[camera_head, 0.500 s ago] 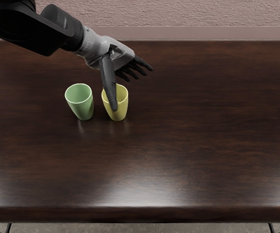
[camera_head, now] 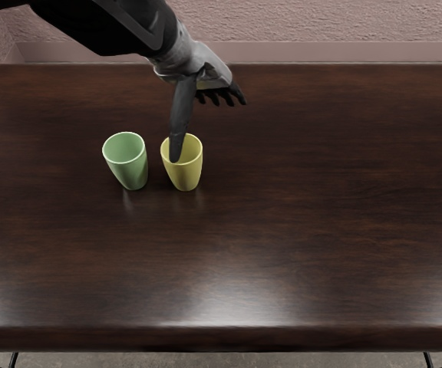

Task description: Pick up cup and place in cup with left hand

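On the left of the surface [camera_head: 328,215], the green cup [camera_head: 128,167] and yellow cup [camera_head: 187,176] stand upright, apart. The left hand [camera_head: 208,74], empty, fingers spread, hangs over the yellow cup's far side; grasp, lift and nesting all seem left to do.

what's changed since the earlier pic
The grey-and-black left hand has moved toward the picture's right and slightly up, still overlapping the tapered yellow cup in the view. Its fingers remain open; nothing was grasped or released. The yellow cup and tapered green cup stayed put.
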Controlling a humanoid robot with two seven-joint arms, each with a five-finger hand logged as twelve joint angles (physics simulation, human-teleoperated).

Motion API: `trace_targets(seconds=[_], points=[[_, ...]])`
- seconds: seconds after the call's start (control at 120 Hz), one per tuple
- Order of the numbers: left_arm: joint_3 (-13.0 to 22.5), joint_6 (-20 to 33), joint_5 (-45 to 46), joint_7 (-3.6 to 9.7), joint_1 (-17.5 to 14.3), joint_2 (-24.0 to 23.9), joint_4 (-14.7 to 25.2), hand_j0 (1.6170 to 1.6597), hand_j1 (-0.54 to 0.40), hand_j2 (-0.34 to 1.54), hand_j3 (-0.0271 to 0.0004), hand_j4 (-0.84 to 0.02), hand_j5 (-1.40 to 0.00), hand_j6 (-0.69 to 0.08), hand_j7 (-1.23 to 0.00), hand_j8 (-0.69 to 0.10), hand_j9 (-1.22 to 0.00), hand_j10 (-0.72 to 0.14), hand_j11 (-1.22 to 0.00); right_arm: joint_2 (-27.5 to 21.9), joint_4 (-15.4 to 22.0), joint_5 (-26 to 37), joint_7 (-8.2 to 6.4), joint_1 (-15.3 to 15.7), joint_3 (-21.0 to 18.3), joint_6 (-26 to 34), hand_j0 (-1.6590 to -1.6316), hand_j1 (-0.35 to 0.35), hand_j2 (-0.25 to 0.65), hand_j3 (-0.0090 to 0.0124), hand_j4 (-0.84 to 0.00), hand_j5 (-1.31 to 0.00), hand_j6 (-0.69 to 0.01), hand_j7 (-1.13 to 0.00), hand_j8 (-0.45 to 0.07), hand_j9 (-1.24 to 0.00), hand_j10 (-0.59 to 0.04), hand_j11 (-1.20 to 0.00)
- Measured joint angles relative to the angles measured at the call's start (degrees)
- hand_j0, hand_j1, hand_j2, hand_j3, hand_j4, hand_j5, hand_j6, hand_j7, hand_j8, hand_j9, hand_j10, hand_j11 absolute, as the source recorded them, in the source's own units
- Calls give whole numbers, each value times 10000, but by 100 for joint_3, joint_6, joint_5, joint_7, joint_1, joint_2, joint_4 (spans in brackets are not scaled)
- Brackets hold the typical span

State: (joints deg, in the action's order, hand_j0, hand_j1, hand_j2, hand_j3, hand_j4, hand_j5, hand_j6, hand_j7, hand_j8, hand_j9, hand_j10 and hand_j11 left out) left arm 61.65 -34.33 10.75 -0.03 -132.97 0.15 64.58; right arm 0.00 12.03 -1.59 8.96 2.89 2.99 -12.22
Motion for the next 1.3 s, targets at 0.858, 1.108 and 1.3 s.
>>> trace_targets(seconds=[0.858, 1.108, 1.3], points=[[-960, 6132, 904, 1189, 1695, -15, 1534, 16581, 3417, 15, 0, -67, -83, -70, -82, -69, -82, -66, -82, 0, -1, 0, 0, 1, 0, 0, -16581, -3312, -31, 0, -147, -192, -146, -193, -147, -192, -147, -192], [-1003, 6211, 847, 1168, 2018, -15, 1481, 16581, 3217, 49, 0, -232, -299, -235, -298, -234, -298, -232, -298, 0, 0, 0, 0, 1, 0, 0, -16581, -3310, -32, 0, -148, -194, -147, -194, -148, -194, -148, -194], [-1013, 6222, 824, 1164, 2089, -15, 1468, 16581, 2302, 201, 0, -995, -1291, -998, -1290, -997, -1290, -995, -1290, 0, 1, 0, 0, 1, 0, 0, -16581, -3311, -32, 0, -148, -193, -147, -194, -147, -193, -148, -193]])
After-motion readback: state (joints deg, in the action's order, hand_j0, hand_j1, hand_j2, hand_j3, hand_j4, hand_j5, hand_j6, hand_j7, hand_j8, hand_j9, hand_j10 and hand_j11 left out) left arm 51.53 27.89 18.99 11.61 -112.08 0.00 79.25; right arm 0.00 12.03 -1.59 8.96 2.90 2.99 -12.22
